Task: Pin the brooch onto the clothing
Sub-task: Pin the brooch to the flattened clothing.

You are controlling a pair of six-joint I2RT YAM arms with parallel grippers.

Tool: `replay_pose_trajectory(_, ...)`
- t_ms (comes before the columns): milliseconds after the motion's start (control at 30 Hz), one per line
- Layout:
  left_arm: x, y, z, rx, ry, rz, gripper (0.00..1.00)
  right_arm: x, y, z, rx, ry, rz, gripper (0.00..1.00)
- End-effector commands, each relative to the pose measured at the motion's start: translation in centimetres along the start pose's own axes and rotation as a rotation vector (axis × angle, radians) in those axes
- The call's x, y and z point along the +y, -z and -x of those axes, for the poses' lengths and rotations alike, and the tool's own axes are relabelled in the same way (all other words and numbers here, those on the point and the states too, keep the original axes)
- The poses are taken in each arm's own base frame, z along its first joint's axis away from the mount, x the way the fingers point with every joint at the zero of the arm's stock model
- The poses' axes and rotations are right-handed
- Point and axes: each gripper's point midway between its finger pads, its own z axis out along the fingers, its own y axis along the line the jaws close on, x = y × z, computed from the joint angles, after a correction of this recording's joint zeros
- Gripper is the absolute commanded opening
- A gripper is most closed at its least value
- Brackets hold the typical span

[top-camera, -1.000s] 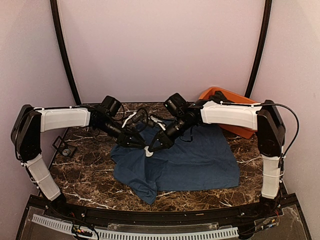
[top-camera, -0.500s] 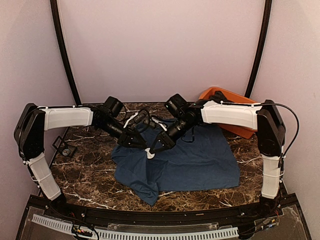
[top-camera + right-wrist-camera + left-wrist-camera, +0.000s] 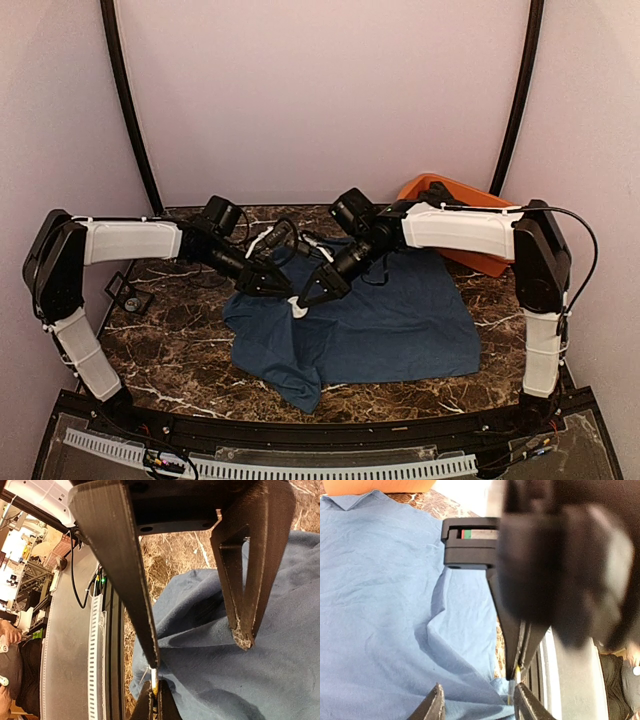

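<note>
The marble desk (image 3: pixel 170 360) carried the clothing (image 3: pixel 390 320), a big navy T-shirt spread over the middle & right of the top. Its far-right corner lay up by the orange tub (image 3: pixel 455 190) in the far right corner, one bunched corner pointed toward the near edge, and the left hem was rucked into folds approx. at desk centre. Both arms stretched in from the L & R sides, tips close together over that left hem. Left gripper (image 3: pixel 282 288): jaws apart at a medium gap, its fingers (image 3: pixel 434 706) straddling bare cloth w/ nothing pinched btwn them. Right gripper (image 3: pixel 308 295): shut, fingertips together, can't tell if on something thin. One tip of each sat right at the brooch (image 3: pixel 298 307), a small white piece on the shirt just inside the left hem; whether either tip pressed on it, can't tell, too small. Judgement: the shirt would handle soft, limp & light, so it'd prob. slide and bunch on the smooth marble rather than resist a pin. Best hold looked like a pinched ridge of cloth right beside the brooch, one layer if poss., to keep it taut. The brooch seemed tiny, light, easy to flick away; take it by the body edges, not the pin.
</note>
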Motion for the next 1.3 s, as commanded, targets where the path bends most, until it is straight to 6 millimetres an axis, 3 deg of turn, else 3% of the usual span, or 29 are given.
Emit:
replay_pose_trajectory(0,-0.5,2.1,0.6,-0.074,-0.002,0.059,0.47,0.9,1.3,3.0,-0.099,0.096,0.016,0.00)
replay_pose_trajectory(133,-1.0,3.1,1.3,-0.141,-0.023,0.043,0.48,0.6,1.4,3.0,-0.106,0.085,0.017,0.00)
replay_pose_trajectory(333,-1.3,2.7,1.0,-0.129,-0.016,0.003,0.49,1.0,1.6,3.3,-0.115,0.090,0.038,0.00)
replay_pose_trajectory(767,-1.9,0.3,-0.4,-0.031,-0.015,-0.032,0.54,1.4,1.5,3.3,-0.116,0.090,0.070,0.00)
replay_pose_trajectory(1267,-1.9,0.0,0.2,-0.064,-0.016,-0.065,0.42,1.0,1.4,3.2,-0.113,0.077,0.067,0.00)
